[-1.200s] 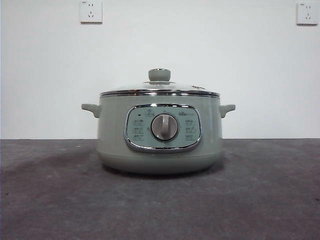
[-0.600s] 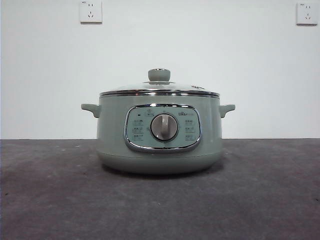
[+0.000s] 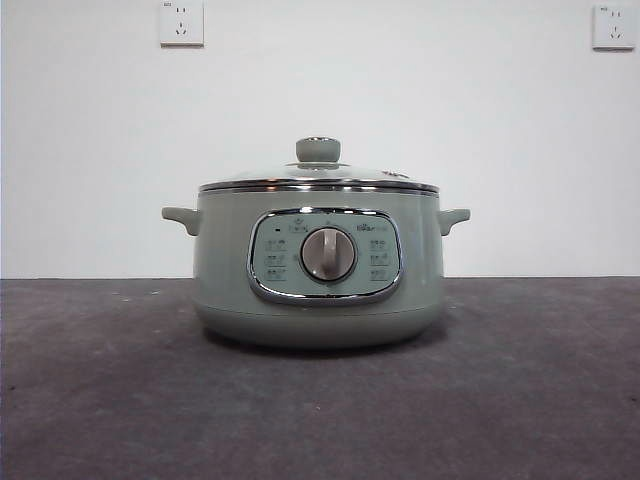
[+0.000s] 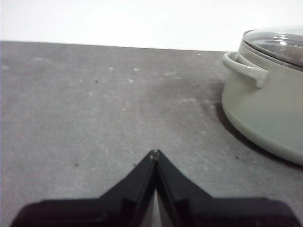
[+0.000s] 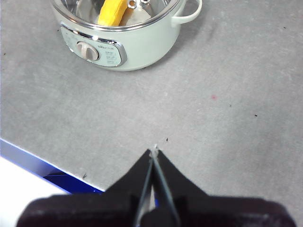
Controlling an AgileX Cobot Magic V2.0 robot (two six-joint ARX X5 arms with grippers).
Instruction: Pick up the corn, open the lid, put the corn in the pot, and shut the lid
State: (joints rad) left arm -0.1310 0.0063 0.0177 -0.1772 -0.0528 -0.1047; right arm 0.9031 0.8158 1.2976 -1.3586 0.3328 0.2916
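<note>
The sage-green pot point(image 3: 320, 300) stands in the middle of the table, and the glass lid point(image 3: 318, 178) rests on it with its green knob on top. In the right wrist view the yellow corn point(image 5: 112, 12) lies inside the pot point(image 5: 142, 47), seen through the glass. My right gripper point(image 5: 154, 150) hangs shut and empty, well back from the pot on its dial side. My left gripper point(image 4: 155, 152) is also shut and empty, low over the table beside the pot point(image 4: 265, 113), off its handle side. Neither arm shows in the front view.
The table point(image 3: 500, 400) is dark grey. Its near edge with a blue strip point(image 5: 38, 163) shows in the right wrist view. Two wall sockets point(image 3: 181, 22) point(image 3: 613, 25) sit high on the white wall behind.
</note>
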